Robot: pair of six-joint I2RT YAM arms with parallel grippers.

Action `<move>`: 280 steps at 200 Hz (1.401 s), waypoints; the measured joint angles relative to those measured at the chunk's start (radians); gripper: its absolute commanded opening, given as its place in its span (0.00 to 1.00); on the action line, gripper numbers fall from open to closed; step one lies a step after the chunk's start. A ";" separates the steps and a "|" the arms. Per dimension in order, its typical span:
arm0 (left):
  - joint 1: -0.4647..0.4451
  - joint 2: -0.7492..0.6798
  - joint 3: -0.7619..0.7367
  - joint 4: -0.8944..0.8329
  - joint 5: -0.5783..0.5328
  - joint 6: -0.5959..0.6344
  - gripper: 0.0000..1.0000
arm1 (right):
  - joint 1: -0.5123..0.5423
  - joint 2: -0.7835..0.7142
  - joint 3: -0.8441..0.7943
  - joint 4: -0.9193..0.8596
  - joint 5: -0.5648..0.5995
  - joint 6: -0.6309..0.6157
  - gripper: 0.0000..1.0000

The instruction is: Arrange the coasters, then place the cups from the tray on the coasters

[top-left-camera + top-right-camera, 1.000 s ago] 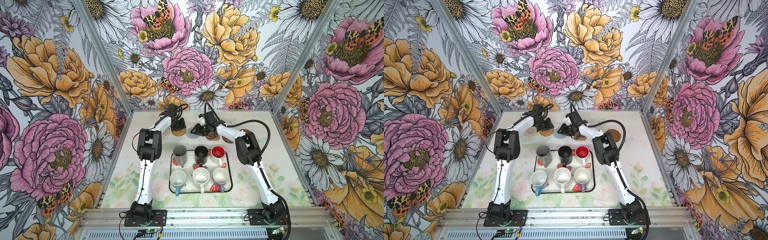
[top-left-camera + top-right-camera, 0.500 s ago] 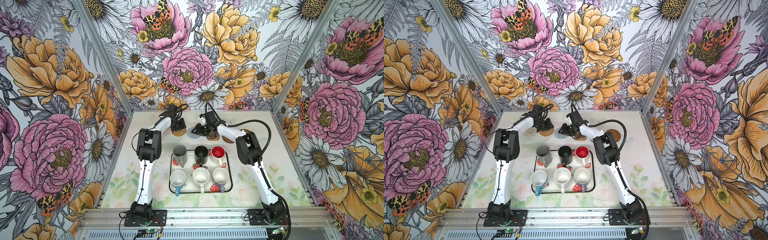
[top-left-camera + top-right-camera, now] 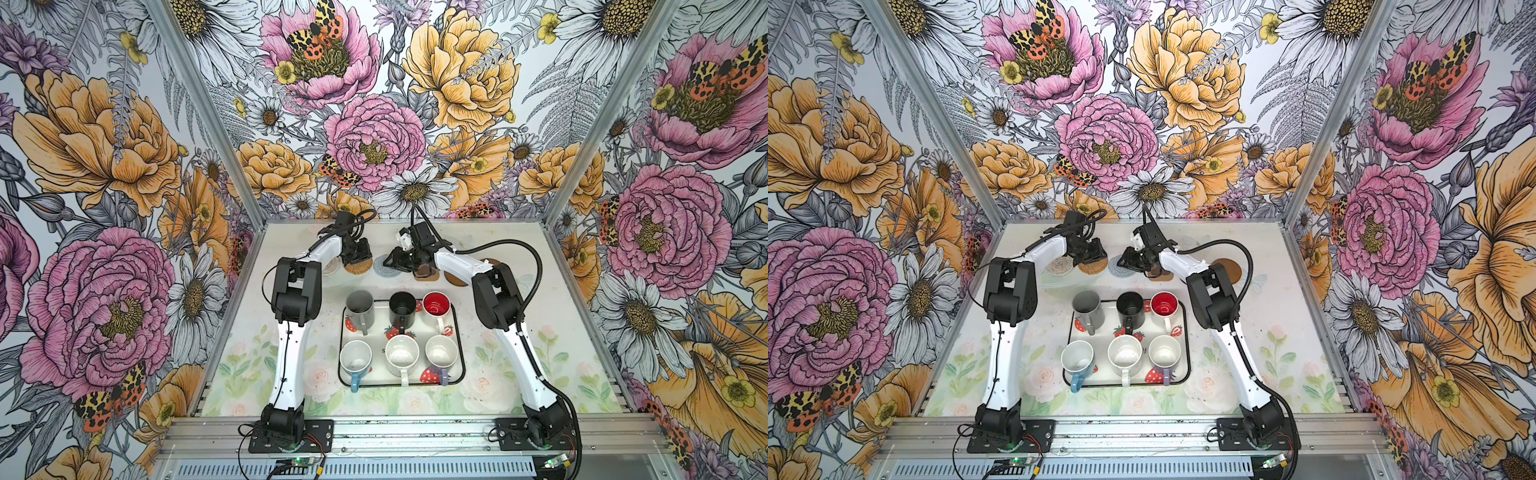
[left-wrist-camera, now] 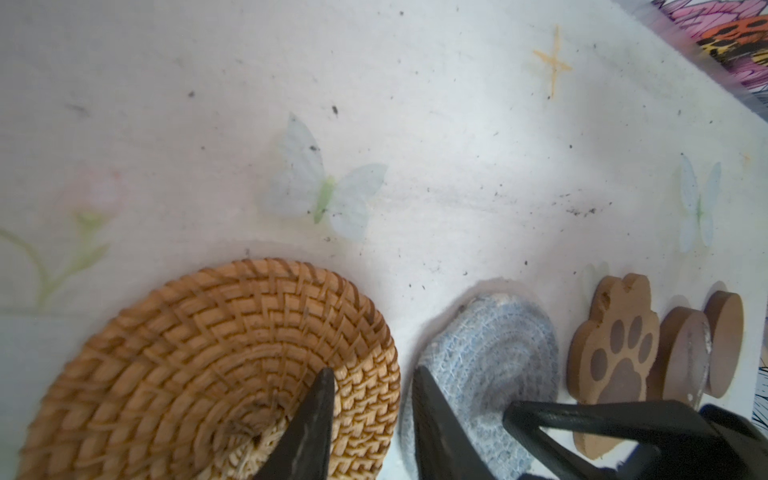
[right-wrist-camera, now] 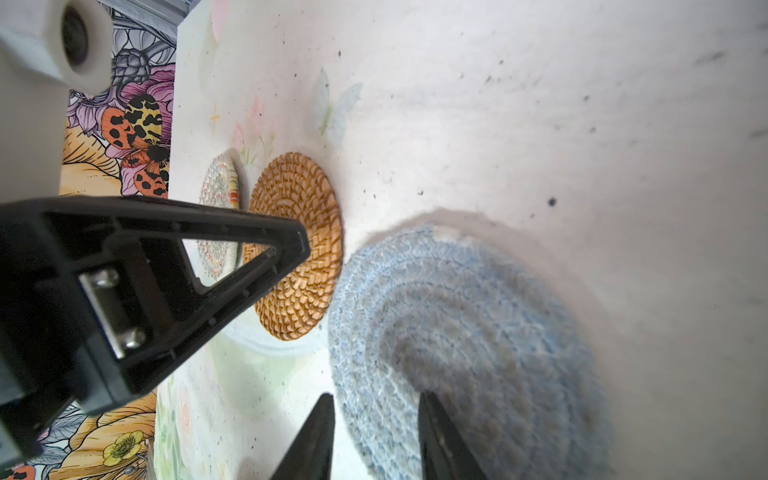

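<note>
Along the back of the table lie the coasters: a clear patterned round point(image 3: 332, 266), a rattan round point(image 4: 208, 353), a grey woven round point(image 5: 478, 332), a brown paw point(image 4: 615, 345) and two brown discs point(image 4: 685, 349) point(image 4: 725, 332). My left gripper point(image 4: 372, 372) is partly open, one fingertip on the rattan coaster and the other just past its rim. Partly open too, my right gripper point(image 5: 374, 397) straddles the grey coaster's edge. Six cups stand on the strawberry tray point(image 3: 459, 332): grey point(image 3: 360, 305), black point(image 3: 402, 305), red-inside point(image 3: 436, 305), light blue point(image 3: 355, 359), white point(image 3: 402, 355) and lilac point(image 3: 441, 353).
The two grippers stand close together over neighbouring coasters near the floral back wall point(image 3: 374, 187). Floral side walls point(image 3: 232, 249) point(image 3: 557, 249) bound the table. The tray sits mid-table between the two arms' bases.
</note>
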 measured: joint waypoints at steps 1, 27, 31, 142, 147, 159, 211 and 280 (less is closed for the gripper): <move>0.000 0.000 -0.001 0.000 0.000 0.000 0.34 | 0.000 0.000 0.000 -0.001 0.000 0.000 0.37; -0.001 -0.009 -0.014 0.000 0.000 0.000 0.35 | 0.000 0.000 0.003 -0.008 0.000 0.000 0.37; -0.001 -0.009 -0.014 0.000 0.000 0.000 0.35 | 0.000 0.000 0.003 -0.008 0.000 0.000 0.37; 0.001 -0.004 0.024 -0.061 -0.004 0.000 0.40 | 0.002 0.002 0.013 -0.022 -0.007 0.003 0.37; 0.001 -0.002 0.027 -0.064 -0.004 -0.001 0.40 | 0.002 0.003 0.015 -0.023 -0.007 0.003 0.37; 0.001 0.001 0.037 -0.073 -0.004 0.000 0.41 | 0.002 0.005 0.021 -0.029 -0.007 0.003 0.37; 0.003 0.002 0.087 -0.095 -0.005 -0.001 0.42 | 0.002 0.008 0.031 -0.041 -0.019 0.003 0.37; 0.004 -0.002 0.094 -0.096 -0.005 -0.004 0.42 | 0.006 0.008 0.044 -0.052 -0.037 0.004 0.37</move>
